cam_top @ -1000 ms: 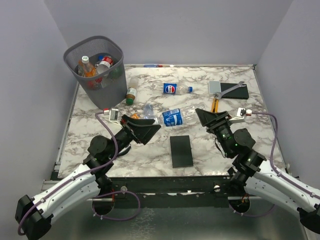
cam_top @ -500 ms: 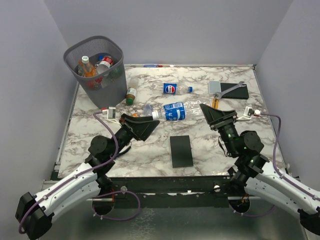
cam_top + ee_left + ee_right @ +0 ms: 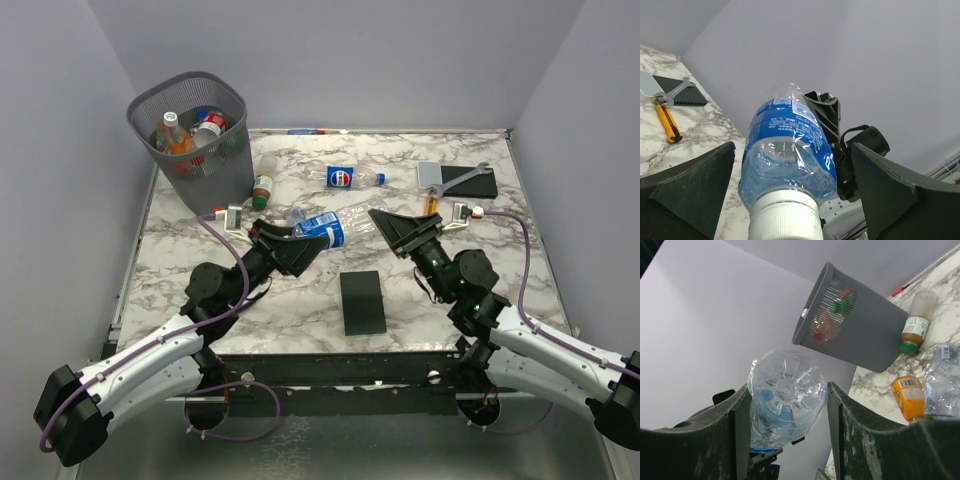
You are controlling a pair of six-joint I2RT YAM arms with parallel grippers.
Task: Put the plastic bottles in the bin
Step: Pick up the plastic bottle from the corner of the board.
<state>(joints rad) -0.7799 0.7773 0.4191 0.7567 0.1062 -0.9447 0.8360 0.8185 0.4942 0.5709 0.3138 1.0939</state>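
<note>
Roughly midway, I reckon: clear blue-labelled plastic bottle (image 3: pixel 330 227) aloft between arms. Right gripper (image 3: pixel 383 228) jaws clamped on its base. Left gripper (image 3: pixel 305 240) jaws wide, cap between them, not gripping. Far left, tall grey mesh bin (image 3: pixel 222 180): three bottles at least, exact count unclear. On desk (image 3: pixel 310 300), four left: second blue-labelled bottle (image 3: pixel 350 178), amber green-capped bottle (image 3: pixel 262 187), crumpled clear bottle (image 3: pixel 296 215), orange bottle (image 3: pixel 909 396).

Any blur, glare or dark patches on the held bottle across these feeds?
Top view: even light, sharp, the bottle small with slight sheen. Left wrist: cap near the lens and soft, label crisp, fingers dark. Right wrist: bottle base sharp with faint highlights; the bin looks tilted only through camera angle.
</note>
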